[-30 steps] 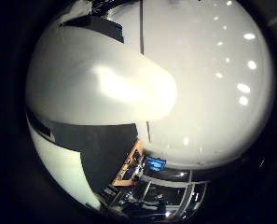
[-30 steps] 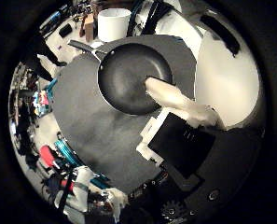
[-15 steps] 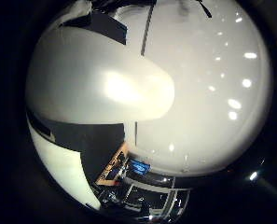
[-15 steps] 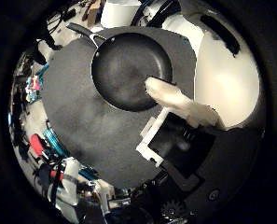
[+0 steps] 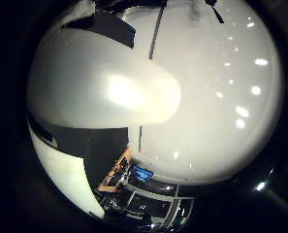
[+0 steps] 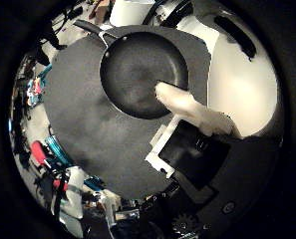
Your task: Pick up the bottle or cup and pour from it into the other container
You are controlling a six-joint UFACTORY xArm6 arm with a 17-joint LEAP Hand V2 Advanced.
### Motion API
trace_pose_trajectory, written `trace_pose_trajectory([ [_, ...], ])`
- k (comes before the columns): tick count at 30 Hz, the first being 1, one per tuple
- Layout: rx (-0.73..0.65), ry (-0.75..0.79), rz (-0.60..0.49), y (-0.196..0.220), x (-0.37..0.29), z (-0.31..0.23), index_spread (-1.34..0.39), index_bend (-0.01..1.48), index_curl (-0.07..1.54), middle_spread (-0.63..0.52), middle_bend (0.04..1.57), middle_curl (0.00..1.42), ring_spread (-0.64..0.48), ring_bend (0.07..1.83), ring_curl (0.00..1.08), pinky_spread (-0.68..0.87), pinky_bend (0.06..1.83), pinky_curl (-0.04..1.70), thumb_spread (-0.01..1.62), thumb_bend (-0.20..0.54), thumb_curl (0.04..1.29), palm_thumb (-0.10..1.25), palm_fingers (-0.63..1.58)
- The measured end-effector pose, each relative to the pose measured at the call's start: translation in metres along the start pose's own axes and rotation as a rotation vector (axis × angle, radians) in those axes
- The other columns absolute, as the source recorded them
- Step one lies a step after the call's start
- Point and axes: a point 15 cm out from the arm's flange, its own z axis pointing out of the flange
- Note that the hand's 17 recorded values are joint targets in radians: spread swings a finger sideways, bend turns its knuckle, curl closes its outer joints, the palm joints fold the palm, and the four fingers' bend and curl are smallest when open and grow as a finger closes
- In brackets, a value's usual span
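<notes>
We start with the dark round table top (image 6: 82, 124), which spreads beneath the fingers and out past their tips. The hand (image 6: 202, 149) hangs above it. One white finger (image 6: 182, 102) reaches out over the table, and in the little finger side view another finger (image 5: 109, 92) lies across most of the frame. We cannot tell whether the fingers are spread, pressed together or closed round anything. A broad white shape (image 6: 242, 84) sits at the base of the reaching finger, and we cannot say if it is part of the hand or a held container.

The black pan (image 6: 137, 69) lies flat on the table, with its bowl right under that fingertip. Its handle (image 6: 87, 29) points away from the hand. A white bin (image 6: 132, 10) stands past the table's edge, beyond the far rim of the pan, well past the fingertips and only partly in view.

Our main worries are these:
- If the hand holds nothing and goes for a cup, it may cross the pan, and a low finger could catch the rim or handle and drag the pan along.
- If a cup is light and upright, a fingertip arriving first could tip it over before any grasp closes.
- If a container is already held, pouring this near the pan's edge could spill onto the table.
</notes>
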Motion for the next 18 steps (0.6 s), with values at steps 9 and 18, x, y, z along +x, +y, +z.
trace_pose_trajectory([
  [9,0.001,0.001,0.001,-0.0003,0.0002,-0.0001,-0.58,0.41,1.15,-0.33,0.92,1.10,-0.26,1.25,0.74,-0.33,1.18,0.77,0.64,-0.030,0.70,0.88,1.08],
  [18,0.007,0.001,0.017,0.0004,0.0026,-0.0008,-0.58,0.41,1.15,-0.33,0.92,1.10,-0.26,1.25,0.74,-0.33,1.19,0.77,0.65,-0.031,0.70,0.88,1.07],
])
